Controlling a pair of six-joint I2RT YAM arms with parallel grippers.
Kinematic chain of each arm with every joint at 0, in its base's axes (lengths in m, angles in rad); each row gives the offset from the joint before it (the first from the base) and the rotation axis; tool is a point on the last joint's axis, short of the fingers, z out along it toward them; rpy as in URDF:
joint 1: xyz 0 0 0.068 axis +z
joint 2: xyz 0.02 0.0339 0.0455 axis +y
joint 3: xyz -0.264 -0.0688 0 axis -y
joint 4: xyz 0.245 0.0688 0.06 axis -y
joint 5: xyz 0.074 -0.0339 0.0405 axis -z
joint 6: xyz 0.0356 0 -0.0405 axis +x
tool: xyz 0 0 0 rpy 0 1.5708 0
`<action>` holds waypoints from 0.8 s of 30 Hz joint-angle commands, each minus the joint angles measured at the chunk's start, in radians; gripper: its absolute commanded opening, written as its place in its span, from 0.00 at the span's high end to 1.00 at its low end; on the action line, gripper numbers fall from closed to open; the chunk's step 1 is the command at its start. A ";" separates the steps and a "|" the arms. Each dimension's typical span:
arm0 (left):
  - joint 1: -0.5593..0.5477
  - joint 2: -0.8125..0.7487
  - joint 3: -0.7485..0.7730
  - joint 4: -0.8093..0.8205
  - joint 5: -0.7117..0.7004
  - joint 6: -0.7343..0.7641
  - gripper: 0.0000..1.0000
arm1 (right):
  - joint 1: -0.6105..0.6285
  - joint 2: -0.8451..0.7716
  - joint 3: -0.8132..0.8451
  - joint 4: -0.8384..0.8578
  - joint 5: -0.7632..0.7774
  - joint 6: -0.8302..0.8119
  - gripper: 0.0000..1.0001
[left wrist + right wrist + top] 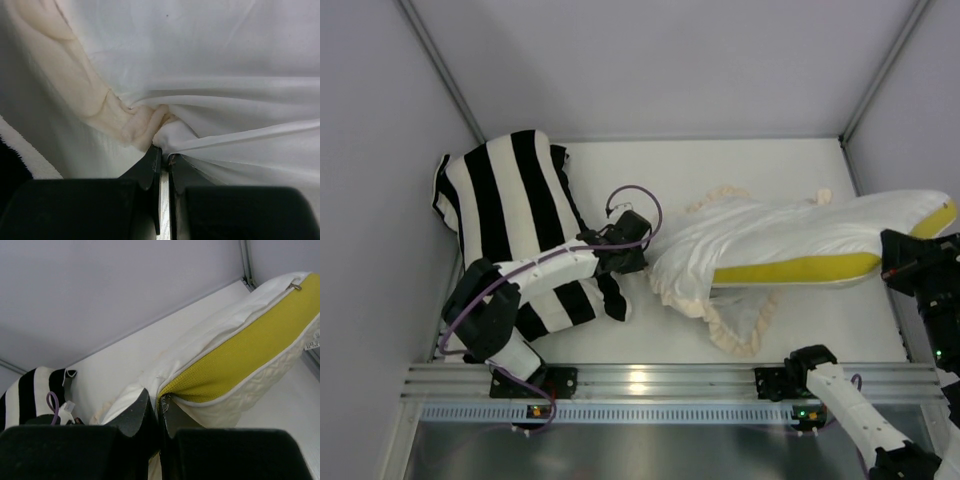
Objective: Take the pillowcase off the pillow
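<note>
The pillowcase [715,240] lies cream-white side up across the middle of the table, its ruffled frill [740,335] trailing toward the near edge. The pillow [890,215], white with a yellow band [800,268], sticks out of it to the right. My left gripper [646,258] is at the pillowcase's left end. In the left wrist view it [165,152] is shut on a bunched fold of the pillowcase [210,100], beside the frill [125,122]. My right gripper [890,262] is at the pillow's right end, shut [161,401] on the corner of the pillow [240,355].
A black-and-white striped cushion [500,190] lies at the left, under my left arm. Grey walls close in the table at the back and on both sides. An aluminium rail [660,380] with both arm bases runs along the near edge.
</note>
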 commanded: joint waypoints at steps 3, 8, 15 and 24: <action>0.015 -0.023 -0.020 -0.033 -0.059 -0.002 1.00 | 0.035 -0.004 0.109 0.153 0.201 -0.039 1.00; 0.015 0.000 -0.022 -0.030 -0.054 -0.005 1.00 | 0.086 -0.019 0.134 0.154 0.279 -0.036 1.00; 0.017 0.017 -0.020 -0.030 -0.070 0.002 1.00 | 0.156 -0.019 0.163 0.158 0.343 -0.026 1.00; 0.026 0.009 -0.025 -0.029 -0.039 0.008 1.00 | 0.219 -0.035 0.168 0.167 0.382 -0.027 1.00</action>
